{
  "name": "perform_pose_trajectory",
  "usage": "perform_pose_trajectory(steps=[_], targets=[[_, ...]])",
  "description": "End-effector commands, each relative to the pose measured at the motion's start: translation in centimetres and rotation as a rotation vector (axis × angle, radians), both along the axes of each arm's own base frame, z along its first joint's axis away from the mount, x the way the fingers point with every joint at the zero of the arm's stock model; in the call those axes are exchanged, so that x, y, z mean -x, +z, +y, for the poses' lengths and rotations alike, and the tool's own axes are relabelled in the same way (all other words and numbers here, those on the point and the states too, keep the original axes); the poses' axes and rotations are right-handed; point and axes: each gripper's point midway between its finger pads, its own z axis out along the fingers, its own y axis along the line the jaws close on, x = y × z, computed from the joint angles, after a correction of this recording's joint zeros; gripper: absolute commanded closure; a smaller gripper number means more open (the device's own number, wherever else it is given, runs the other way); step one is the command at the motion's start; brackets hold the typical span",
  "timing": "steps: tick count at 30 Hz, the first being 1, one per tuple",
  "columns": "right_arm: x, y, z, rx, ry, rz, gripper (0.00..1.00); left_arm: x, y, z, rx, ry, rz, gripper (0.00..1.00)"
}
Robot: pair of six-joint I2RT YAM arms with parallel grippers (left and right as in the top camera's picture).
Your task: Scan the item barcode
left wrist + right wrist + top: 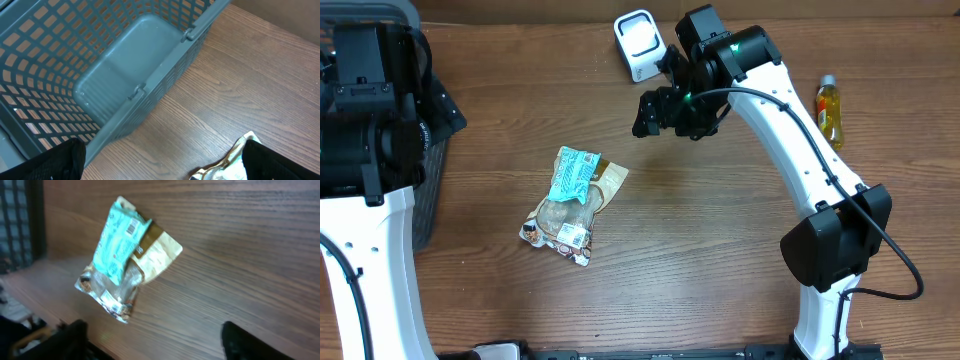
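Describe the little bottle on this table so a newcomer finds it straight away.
Look at the wooden table, then its right side, beyond the white right arm. The bottle sits alone there, far from the white scanner and the snack packet. It is small, clear and filled with yellow liquid, unlike anything else there.

basket [125,75]: cut off by top and left edges in left wrist view; overhead, mostly hidden under left arm [365,120]
snack bag [225,167]: left wrist view shows one corner only, rest cut off by bottom edge
barcode [132,226]: blurred, bars too small to read
right end effector [157,342]: fingers cut off at bottom edge, soft focus
left end effector [165,162]: only dark finger ends at bottom corners
bottle [829,110]: label too small to read
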Motion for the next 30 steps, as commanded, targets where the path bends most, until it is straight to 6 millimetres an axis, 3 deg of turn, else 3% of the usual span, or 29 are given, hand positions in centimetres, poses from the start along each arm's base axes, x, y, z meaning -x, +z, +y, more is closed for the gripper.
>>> perform_pose_trajectory(steps=[1,9,16,17,21,24,30], targets=[[-0.2,2.1,0.5,-0.051,-0.092,-0.010,0.26,-0.1,0.1,0.1,0.006,0.012,-0.010,0.00],[0.4,-0.9,3.2,-0.061,-0.141,0.044,0.34,-0.1,0.1,0.1,0.006,0.012,-0.010,0.01],[1.9,-5.0,8.9,-0.107,-0.178,0.084,0.41,-0.1,0.1,0.1,0.006,0.012,-0.010,0.00],[2.6,-6.3,10.2,-0.114,-0.192,0.105,0.43,-0.1,0.1,0.1,0.006,0.012,-0.010,0.00],[3.7,-8.4,12.5,-0.133,-0.216,0.123,0.46,-0.1,0.1,0.1,0.007,0.012,-0.010,0.00],[3.8,-9.8,12.7,-0.097,-0.297,0.116,0.52,-0.2,0.1,0.1,0.007,0.012,-0.008,0.00],[4.0,-11.5,13.4,-0.068,-0.398,0.089,0.52,-0.2,0.1,0.2,0.006,0.012,-0.008,0.01]])
